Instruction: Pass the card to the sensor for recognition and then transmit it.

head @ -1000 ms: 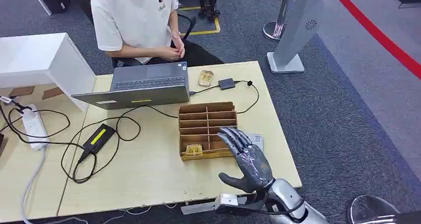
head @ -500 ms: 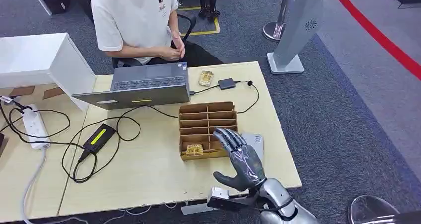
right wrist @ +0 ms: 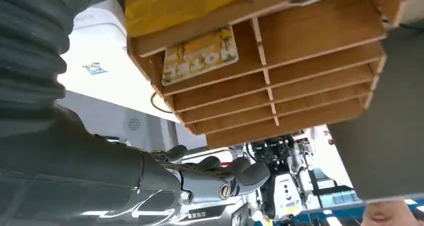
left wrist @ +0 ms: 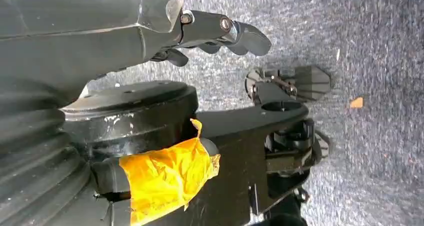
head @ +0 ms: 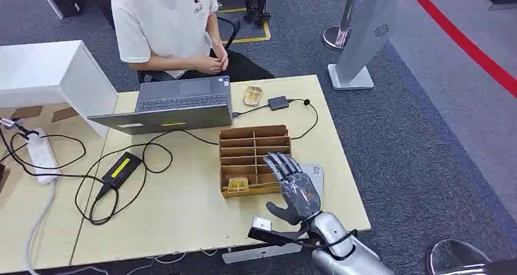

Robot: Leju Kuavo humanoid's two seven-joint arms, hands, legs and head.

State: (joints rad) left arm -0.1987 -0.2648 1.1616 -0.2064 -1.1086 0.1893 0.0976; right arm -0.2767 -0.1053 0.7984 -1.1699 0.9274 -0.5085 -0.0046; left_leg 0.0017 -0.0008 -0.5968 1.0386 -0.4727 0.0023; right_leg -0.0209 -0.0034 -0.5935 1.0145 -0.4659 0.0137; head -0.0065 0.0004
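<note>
Card [head: 238,183] sits in the near-left slot of the wooden tray [head: 253,133]; right hand [head: 294,186] hovers open and empty over the tray's near-right corner, bare table [head: 183,214] left. Right wrist view shows its yellow print [right wrist: 200,56]; left hand [left wrist: 220,33] hangs empty, fingers open, over carpet [left wrist: 380,45].

The robot's dark grey, glossy many-fingered right hand [head: 294,186] joins a silver arm [head: 341,250]; yellow tape [left wrist: 167,178] wraps a black wrist part.

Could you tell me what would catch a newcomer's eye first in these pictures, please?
The robot's right hand, fingers spread and holding nothing, hovers at the near right corner of a wooden divided card box in the middle of the table. One yellow card lies in the box's near left slot. Across the table a person sits behind an open laptop.
</note>
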